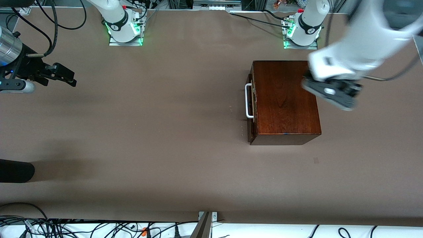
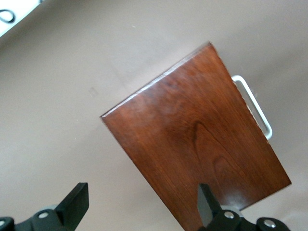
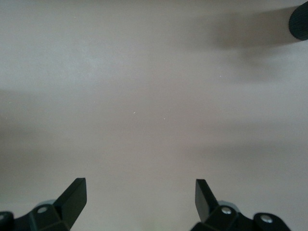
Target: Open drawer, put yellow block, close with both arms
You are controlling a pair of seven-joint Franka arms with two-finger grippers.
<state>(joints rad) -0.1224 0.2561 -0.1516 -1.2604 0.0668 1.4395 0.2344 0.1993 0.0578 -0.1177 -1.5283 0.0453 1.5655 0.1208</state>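
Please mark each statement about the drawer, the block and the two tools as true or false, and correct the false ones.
1. The drawer is pulled fully out. False: it looks shut or nearly so, and no pale inside shows.
2. The left tool is over the box. True: it is at the edge toward the left arm's end.
3. The left tool holds a yellow block. False: its fingers are open and empty, and no block is in view.
4. The right tool is open over bare table. True.
5. The right tool grips the handle. False: it is apart from the box, at the right arm's end.
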